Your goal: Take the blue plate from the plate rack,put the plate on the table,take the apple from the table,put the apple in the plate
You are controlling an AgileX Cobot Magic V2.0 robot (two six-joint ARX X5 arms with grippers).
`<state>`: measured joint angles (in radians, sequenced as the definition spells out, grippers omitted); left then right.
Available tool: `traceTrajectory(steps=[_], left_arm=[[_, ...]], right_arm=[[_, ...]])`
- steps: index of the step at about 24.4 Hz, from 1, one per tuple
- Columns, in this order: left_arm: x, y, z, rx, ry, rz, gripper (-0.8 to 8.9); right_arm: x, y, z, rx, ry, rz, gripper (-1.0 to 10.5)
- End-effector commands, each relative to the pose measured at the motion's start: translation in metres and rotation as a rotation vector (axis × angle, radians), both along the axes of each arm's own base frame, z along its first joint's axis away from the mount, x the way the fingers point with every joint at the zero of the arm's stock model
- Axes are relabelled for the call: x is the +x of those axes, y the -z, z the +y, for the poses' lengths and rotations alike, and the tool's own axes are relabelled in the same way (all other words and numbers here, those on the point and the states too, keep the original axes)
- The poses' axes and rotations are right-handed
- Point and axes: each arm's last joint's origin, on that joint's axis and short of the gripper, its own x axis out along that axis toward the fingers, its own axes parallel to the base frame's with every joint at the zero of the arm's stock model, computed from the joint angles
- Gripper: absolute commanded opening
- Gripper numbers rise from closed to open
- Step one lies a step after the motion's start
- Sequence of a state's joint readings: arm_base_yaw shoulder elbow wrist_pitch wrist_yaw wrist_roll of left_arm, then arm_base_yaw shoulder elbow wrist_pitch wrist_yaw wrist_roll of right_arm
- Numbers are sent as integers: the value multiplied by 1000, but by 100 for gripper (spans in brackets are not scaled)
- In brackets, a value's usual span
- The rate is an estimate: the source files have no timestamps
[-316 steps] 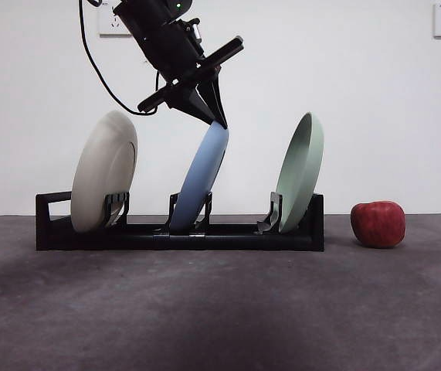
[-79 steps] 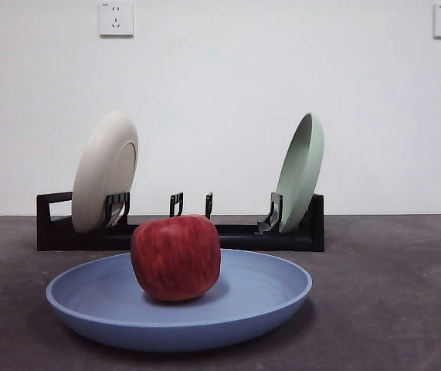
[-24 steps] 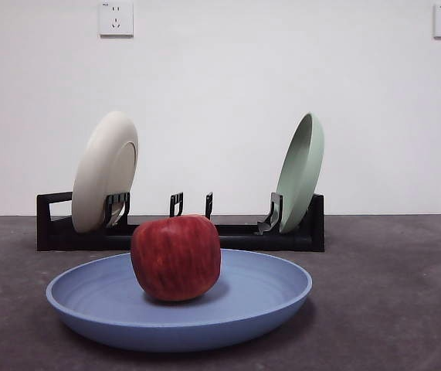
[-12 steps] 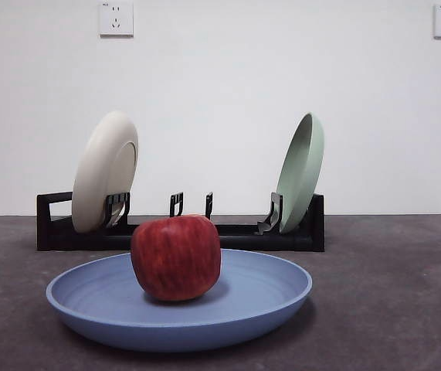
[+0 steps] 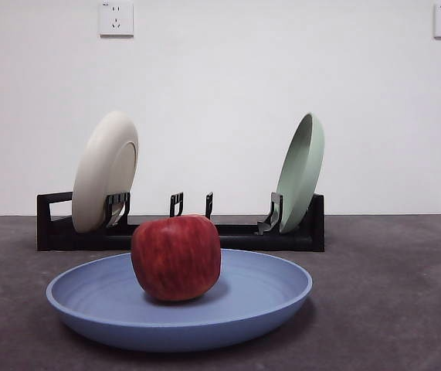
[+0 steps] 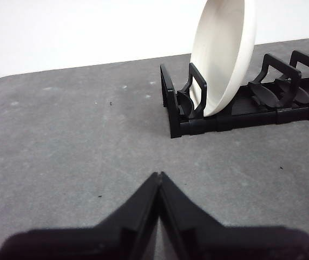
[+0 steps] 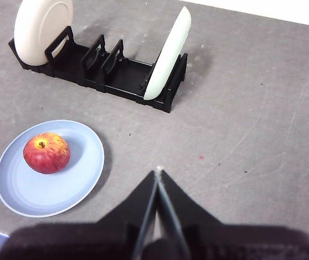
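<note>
Above table, right pincer closed.

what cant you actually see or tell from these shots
- Round deep-red apple: its underside, hidden against the shallow light-blue plate in the front view.
- Long black plate rack: its middle base, behind the apple in the front view; one end cut off by the edge in the left wrist view.
- Left gripper and right gripper: out of the front view.

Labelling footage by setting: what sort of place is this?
Probably a lab test bench, not a kitchen: a bare grey table, a plain white wall with sockets, and only a plate rack and blue plate holding an apple.
</note>
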<state>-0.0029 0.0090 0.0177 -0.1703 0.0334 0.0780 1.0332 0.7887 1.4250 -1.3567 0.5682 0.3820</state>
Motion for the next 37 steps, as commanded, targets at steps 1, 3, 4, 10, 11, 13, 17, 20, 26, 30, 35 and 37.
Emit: traceTrajectory(steps=[1, 3, 4, 10, 11, 13, 17, 20, 26, 30, 35, 37], left_arm=[[1, 3, 0, -6, -6, 6, -3], [1, 3, 0, -7, -6, 6, -3], [1, 3, 0, -6, -6, 6, -3], [1, 3, 0, -7, -3, 8, -3], [1, 3, 0, -7, -3, 9, -3], [1, 3, 0, -7, -3, 11, -3], [1, 3, 0, -7, -3, 11, -3], [1, 3, 0, -7, -3, 11, -3], [1, 3, 0, -7, -3, 11, -3], [1, 4, 0, -7, -3, 12, -3], [1, 4, 0, -7, -3, 12, -3], [1, 4, 0, -7, -3, 12, -3]], right_arm=[[-1, 1, -1, -10, 4, 10, 1], [0, 1, -2, -52, -5, -12, 1], [1, 0, -3, -91, 22, -44, 1], [30, 36, -6, -105, 55, -231, 1], [36, 51, -8, -76, 25, -289, 1], [47, 84, -12, -49, -16, -397, 1], [54, 137, -26, -1, 24, -461, 1], [57, 163, -35, -17, 104, -470, 1], [59, 208, -46, -42, 211, -478, 1], [57, 233, -51, -52, 259, -494, 1], [53, 257, -53, -53, 318, -511, 1], [52, 264, -54, -28, 365, -518, 1]])
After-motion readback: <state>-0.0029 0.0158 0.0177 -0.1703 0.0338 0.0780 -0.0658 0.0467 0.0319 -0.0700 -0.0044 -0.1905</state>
